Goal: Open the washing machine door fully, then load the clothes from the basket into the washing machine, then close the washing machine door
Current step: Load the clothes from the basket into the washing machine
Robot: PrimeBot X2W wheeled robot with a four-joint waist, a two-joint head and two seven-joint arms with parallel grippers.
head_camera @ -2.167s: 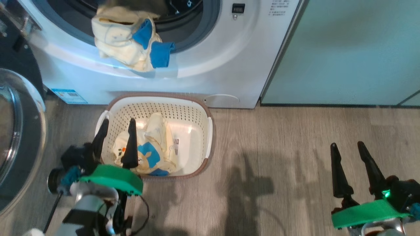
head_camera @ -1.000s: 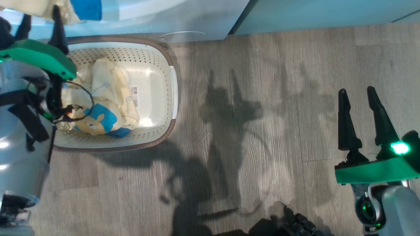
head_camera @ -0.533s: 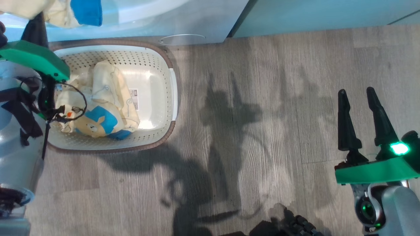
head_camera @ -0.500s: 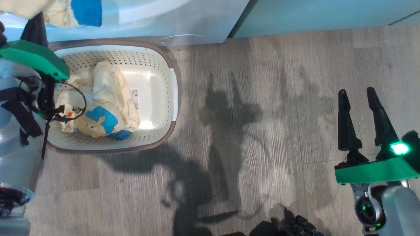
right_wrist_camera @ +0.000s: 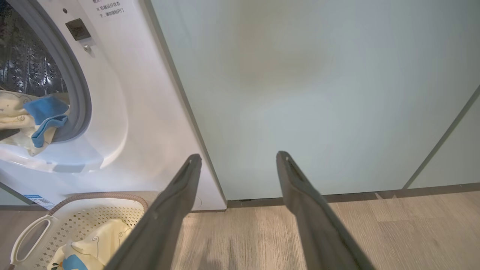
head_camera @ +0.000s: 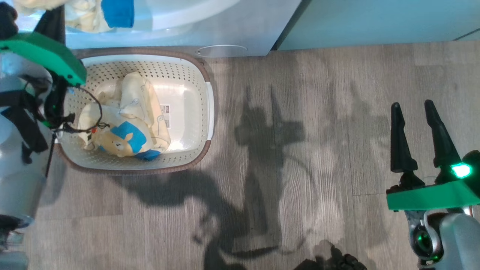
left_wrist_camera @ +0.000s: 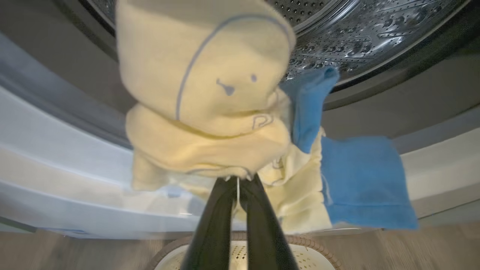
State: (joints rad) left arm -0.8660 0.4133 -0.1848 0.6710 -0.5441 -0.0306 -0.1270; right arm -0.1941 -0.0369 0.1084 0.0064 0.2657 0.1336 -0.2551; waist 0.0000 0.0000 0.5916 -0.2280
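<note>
Loading step. My left end effector (left_wrist_camera: 237, 183) is pinched shut on a yellow garment (left_wrist_camera: 202, 93) at the drum (left_wrist_camera: 356, 33) mouth, six o'clock. Next: push deeper, then release. More clothes (head_camera: 123, 127) lie in the basket (head_camera: 210, 107). My right end effector (head_camera: 412, 104) stands open, idle.

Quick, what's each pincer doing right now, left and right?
Left pincer: shut on a pale-yellow garment at the washing machine opening.
Right pincer: open, holding nothing.
</note>
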